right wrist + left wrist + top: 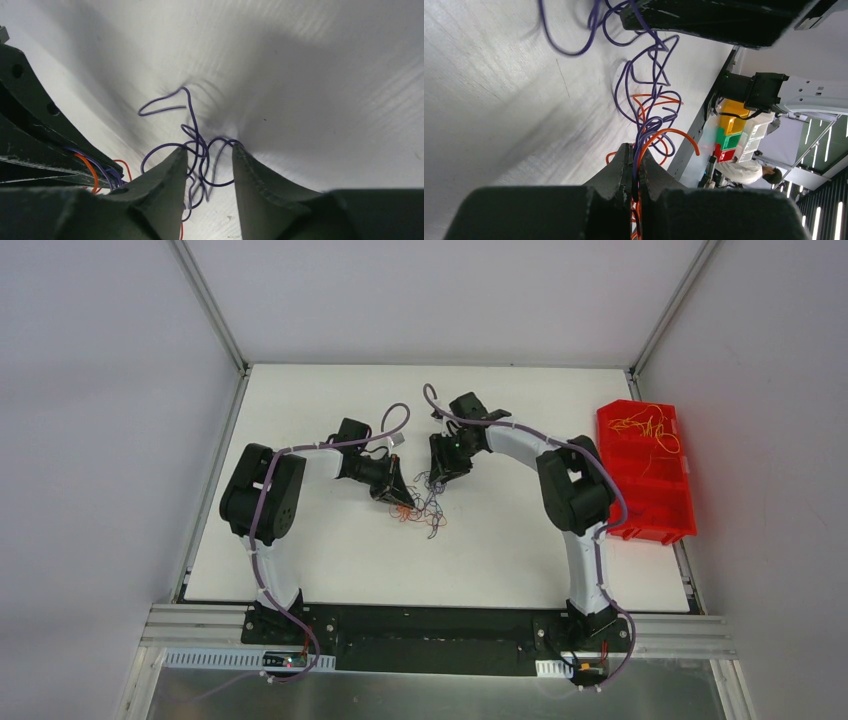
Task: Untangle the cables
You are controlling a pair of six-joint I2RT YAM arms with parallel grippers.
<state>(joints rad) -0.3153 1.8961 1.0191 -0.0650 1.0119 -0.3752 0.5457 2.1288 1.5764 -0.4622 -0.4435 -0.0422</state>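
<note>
Plainly, the black left gripper (635,172) has its jaws pinched together on a few strands of the thin purple and orange tangled cables (651,115), which run straight out from its tips toward the other arm. The black right gripper (209,165) stands with jaws apart, straddling purple loops (197,150) that lie slack on the white table (325,75), just beside the left one's tips. The knot sits between the two, its length running from one to the other, so I judge the right should close there and draw away.
</note>
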